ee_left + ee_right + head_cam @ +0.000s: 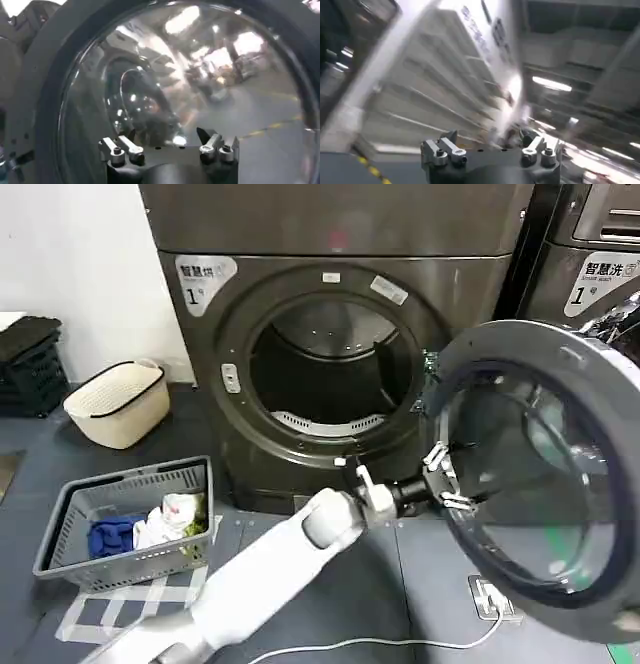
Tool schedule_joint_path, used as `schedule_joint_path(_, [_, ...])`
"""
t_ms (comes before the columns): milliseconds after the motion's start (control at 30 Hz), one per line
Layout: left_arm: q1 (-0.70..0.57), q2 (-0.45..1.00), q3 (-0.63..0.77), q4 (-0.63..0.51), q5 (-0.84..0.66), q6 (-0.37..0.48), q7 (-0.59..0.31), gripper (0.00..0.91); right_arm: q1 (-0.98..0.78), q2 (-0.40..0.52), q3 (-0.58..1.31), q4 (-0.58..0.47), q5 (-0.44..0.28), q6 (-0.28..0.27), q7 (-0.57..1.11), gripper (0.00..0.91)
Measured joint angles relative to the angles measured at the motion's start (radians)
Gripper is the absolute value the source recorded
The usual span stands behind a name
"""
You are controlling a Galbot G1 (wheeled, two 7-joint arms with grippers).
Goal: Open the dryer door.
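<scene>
Already well along, by my reckoning. Off to the left, a cream basket (pixel 115 402) stood by the wall, and nearer the robot a grey laundry basket (pixel 125 522) held blue and white clothes. Neither touched the work.

Centre: the dryer (pixel 340 334) stood with its round mouth exposed and the drum (pixel 330 369) dark and open to view, with nothing across it. A white cable (pixel 400 644) trailed over the floor in front.

The left arm (pixel 270 569) reached across from lower left toward the right. Its left gripper (pixel 447 479) sat against the inner face of the dryer door (pixel 540 474), at the edge of the glass nearest the hinge. Fingers stood apart, not clamped on anything; in the left wrist view the left gripper (pixel 169 150) faced the domed glass of the door (pixel 190 75) directly. It looked like a push rather than a hold.

Right: the door had swung clear of the opening and hung out from its hinge at a wide angle, inner side facing the room.

The right gripper (pixel 490 152) was elsewhere, pointed at ceiling lights, fingers apart and empty, apparently moving.

Judgement: the door counted as open. What remained, at most, was a last bit of swing and drawing the left arm away.
</scene>
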Motion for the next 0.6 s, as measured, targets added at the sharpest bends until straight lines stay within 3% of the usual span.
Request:
schedule_joint_path(267, [-0.06,-0.085,0.024,0.082,0.003,0.003,-0.002,0.907,-0.002,0.052,0.077,-0.008,-0.099,-0.012,0.124,0.907])
schedule_joint_path(467, [-0.079,-0.129,0.025,0.123,0.003,0.004,-0.003,0.907,-0.009,0.053,0.138,-0.058,-0.216,0.007,0.203,0.907])
schedule_joint_path(600, [-0.088,-0.139,0.026,0.148,0.008,0.008,-0.003,0.907,-0.012,0.06,0.172,-0.09,-0.253,0.007,0.235,0.907])
